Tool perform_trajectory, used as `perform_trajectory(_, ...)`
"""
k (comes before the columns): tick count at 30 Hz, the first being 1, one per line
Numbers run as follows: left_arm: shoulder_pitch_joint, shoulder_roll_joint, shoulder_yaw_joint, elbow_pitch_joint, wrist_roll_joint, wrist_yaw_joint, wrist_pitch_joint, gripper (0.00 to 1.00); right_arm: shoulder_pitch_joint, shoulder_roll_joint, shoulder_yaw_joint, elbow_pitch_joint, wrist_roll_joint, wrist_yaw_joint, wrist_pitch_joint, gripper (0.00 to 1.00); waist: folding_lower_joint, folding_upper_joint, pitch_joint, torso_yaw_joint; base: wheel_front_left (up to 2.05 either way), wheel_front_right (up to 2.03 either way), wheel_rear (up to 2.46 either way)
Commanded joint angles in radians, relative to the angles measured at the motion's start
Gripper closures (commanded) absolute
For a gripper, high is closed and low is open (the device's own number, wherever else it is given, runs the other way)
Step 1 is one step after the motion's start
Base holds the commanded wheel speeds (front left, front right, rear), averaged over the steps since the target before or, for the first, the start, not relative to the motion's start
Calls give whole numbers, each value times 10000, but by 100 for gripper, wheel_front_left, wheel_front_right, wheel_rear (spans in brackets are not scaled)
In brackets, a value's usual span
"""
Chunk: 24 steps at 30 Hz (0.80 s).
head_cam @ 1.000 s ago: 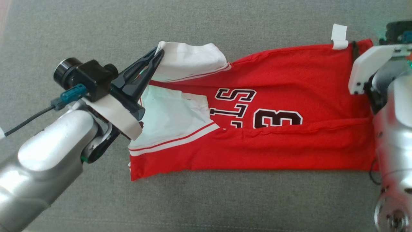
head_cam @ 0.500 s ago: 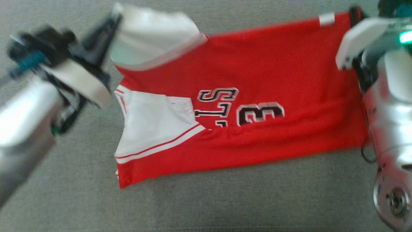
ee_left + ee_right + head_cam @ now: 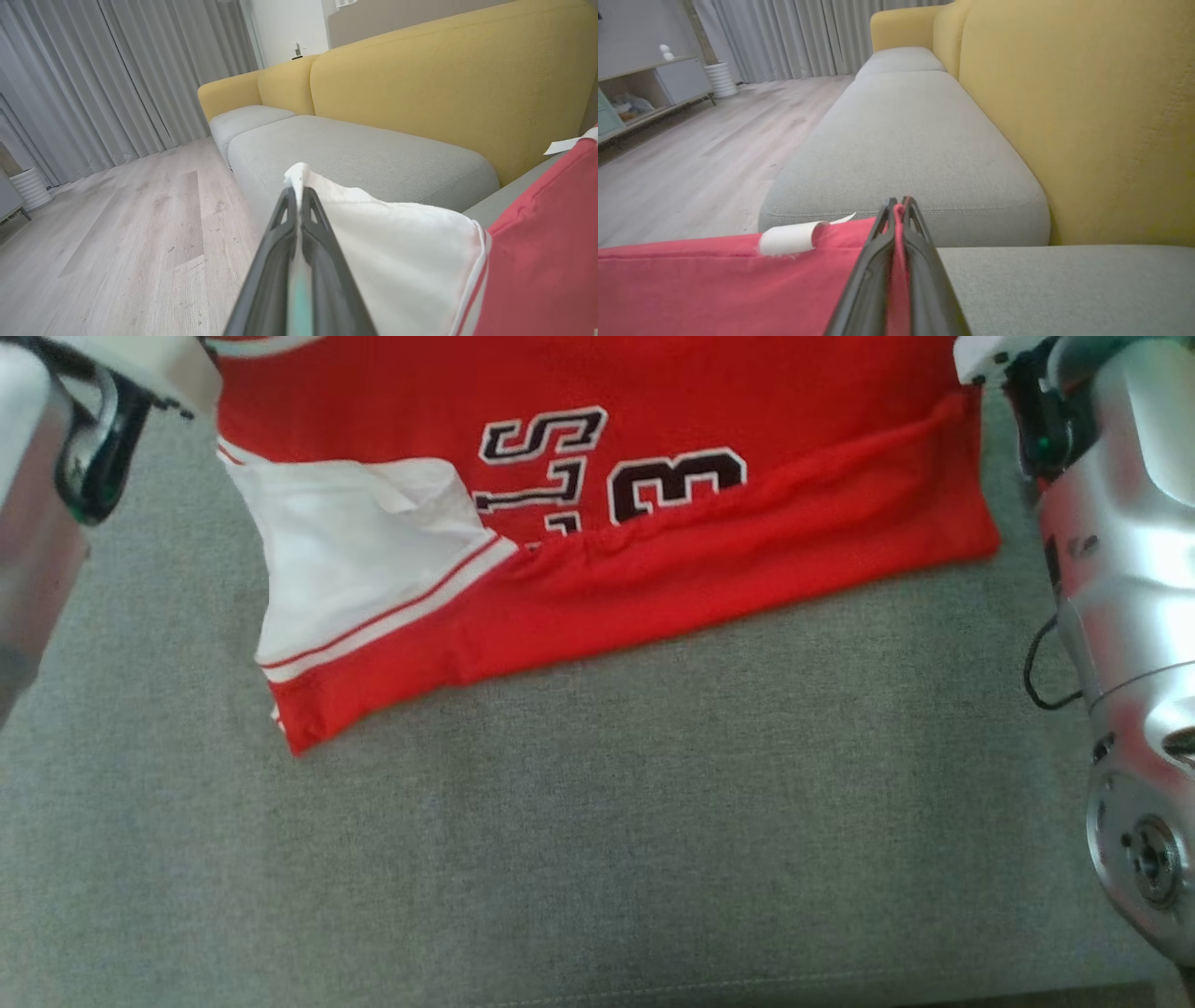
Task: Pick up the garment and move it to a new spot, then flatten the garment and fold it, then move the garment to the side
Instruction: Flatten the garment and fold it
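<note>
Head view down, close — wrist views low, seemingly along sofa (image 3: 355,149); garment (image 3: 794,392) shared.

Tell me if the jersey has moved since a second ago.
Yes. The jersey has slid away from the cushion seam, up the head view.

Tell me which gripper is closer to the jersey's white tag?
Right. Right gripper grips the hem beside the tag; left gripper pinches the white end, far from it.

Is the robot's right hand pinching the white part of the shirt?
No, the right hand is shut on a red edge of the shirt.
</note>
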Motion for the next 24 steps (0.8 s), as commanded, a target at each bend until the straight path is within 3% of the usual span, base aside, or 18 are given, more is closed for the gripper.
perform_trajectory(1, -582, 265, 475, 174, 100, -71, -144, 100, -393, 262, 301, -182, 248, 65, -190, 100, -1, 0, 22, 0, 0, 0, 0)
perform_trajectory(10, 43, -229, 634, 631, 449, -482, -302, 100, -22, -281, 1296, 294, 1479, 65, -265, 100, -1, 0, -105, 319, 0, 0, 0)
perform_trajectory(24, 2705, 173, -54, -647, 510, -742, -271, 100, 1700, -1515, 3459, 174, 3456, 65, 1217, 100, -1, 0, -951, 867, 0, 0, 0)
